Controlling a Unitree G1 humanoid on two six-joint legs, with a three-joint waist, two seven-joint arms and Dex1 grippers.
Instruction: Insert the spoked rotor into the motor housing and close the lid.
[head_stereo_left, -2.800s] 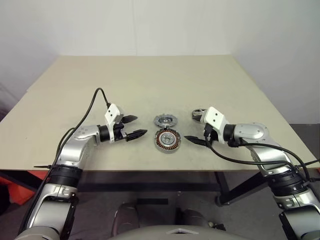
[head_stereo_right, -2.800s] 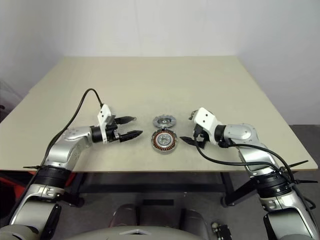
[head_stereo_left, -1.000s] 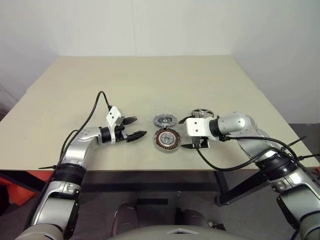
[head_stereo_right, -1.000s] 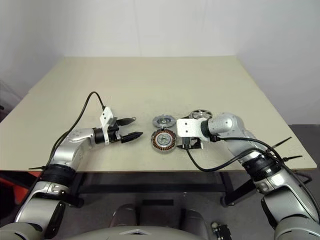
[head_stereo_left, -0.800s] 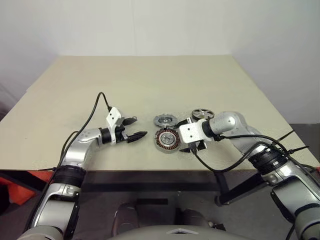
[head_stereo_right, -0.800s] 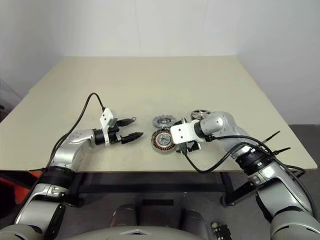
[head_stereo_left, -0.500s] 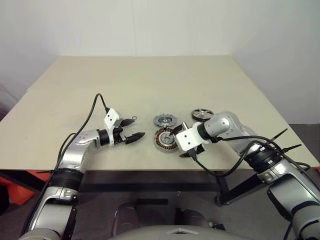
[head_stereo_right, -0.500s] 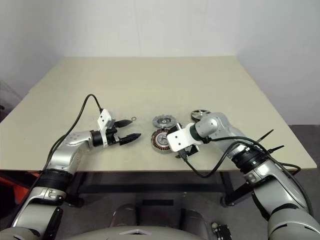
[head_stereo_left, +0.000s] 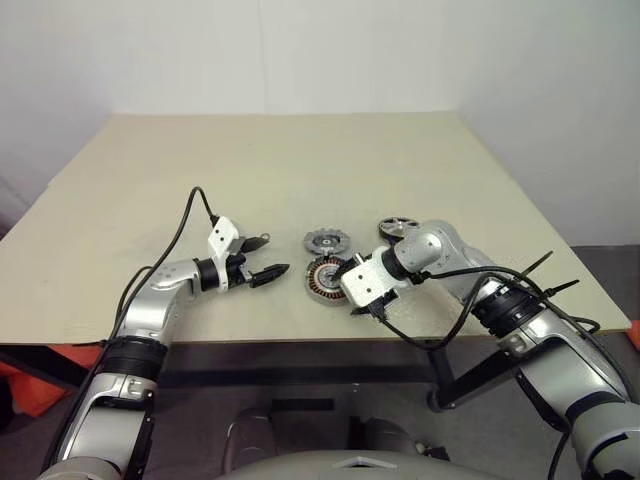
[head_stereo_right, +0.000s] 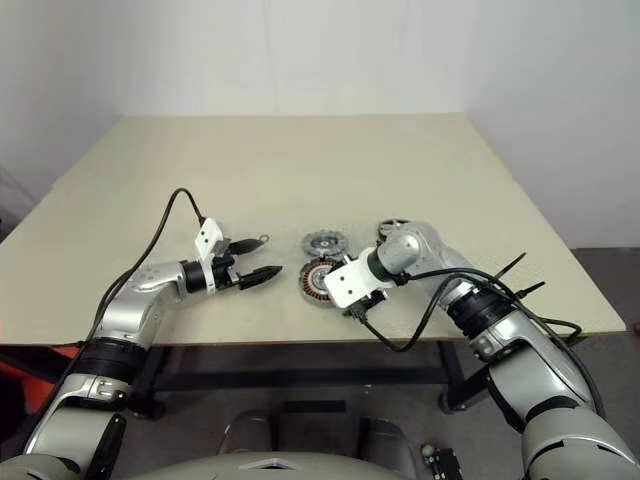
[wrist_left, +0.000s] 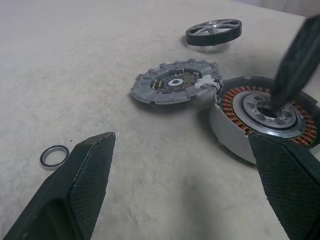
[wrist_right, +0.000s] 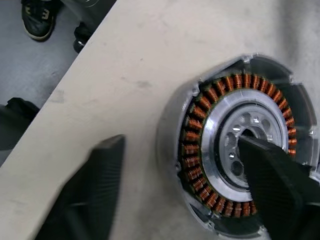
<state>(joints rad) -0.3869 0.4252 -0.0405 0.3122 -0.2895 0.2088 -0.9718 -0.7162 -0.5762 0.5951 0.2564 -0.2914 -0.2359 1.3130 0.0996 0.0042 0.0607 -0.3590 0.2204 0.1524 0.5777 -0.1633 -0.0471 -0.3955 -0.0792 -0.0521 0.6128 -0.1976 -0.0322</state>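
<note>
The motor housing (head_stereo_left: 325, 278), with copper windings around a silver centre, lies near the table's front edge. Just behind it lies the dark grey notched lid (head_stereo_left: 325, 240), and to the right of that the spoked rotor (head_stereo_left: 398, 228). My right gripper (wrist_right: 177, 145) points down over the housing (wrist_right: 245, 150), open. One of its fingers (wrist_right: 272, 185) reaches into the silver centre, and the other (wrist_right: 90, 195) stands outside the housing's wall, a gap away. My left gripper (head_stereo_left: 272, 255) hovers open to the left of the housing, holding nothing.
A small dark ring (wrist_left: 54, 156) lies on the beige table (head_stereo_left: 300, 170) near my left gripper. The table's front edge runs close below the housing, with the floor beyond it.
My right gripper has swung left from beside the housing to over it and tilted downward; one finger now sits in the housing's centre, and its jaws have narrowed. My left arm kept still.
</note>
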